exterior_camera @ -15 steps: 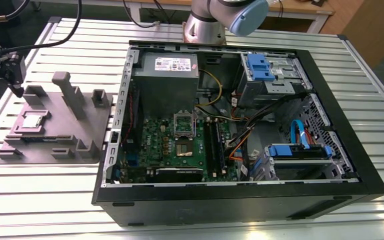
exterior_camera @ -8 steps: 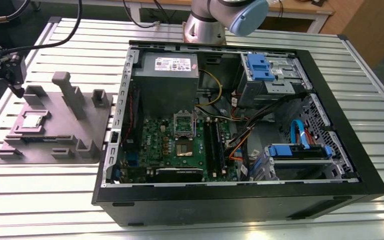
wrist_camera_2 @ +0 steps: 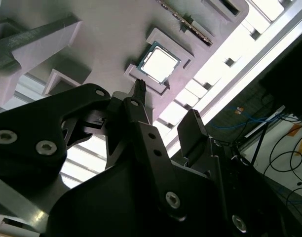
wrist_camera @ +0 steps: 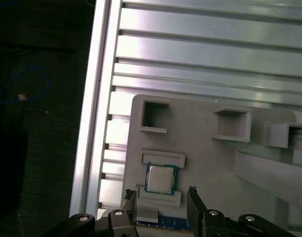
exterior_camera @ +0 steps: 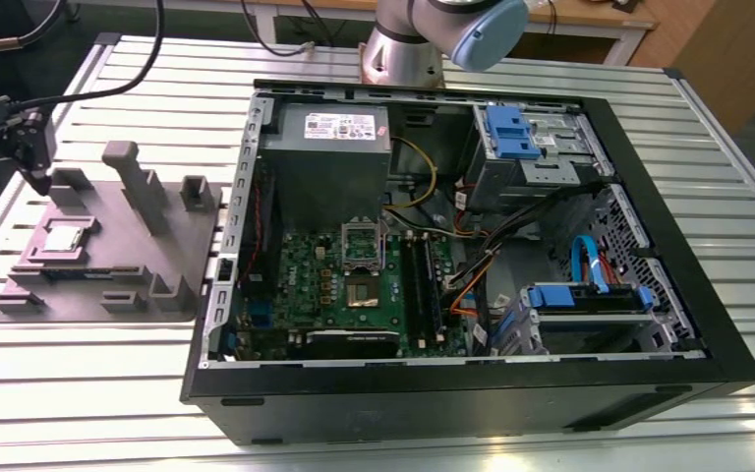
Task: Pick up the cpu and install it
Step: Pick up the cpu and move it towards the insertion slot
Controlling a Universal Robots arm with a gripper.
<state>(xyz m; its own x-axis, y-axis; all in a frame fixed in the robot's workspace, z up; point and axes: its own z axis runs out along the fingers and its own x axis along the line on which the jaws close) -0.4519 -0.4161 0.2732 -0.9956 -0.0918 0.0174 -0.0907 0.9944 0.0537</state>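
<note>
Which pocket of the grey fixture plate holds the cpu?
The flat framed pocket nearest the open gripper; its silvery cpu sets it apart from the empty box-shaped pockets.

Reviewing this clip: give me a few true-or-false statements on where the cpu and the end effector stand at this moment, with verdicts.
1. The cpu lies in a recess of the grey fixture plate. True.
2. The fixture plate sits to the exterior view's left of the open computer case. True.
3. The end effector is shut on the cpu. False: it is open and holds nothing; the cpu lies on the plate.
4. The cpu is seated inside the computer case. False: it is outside the case, on the fixture plate.
</note>
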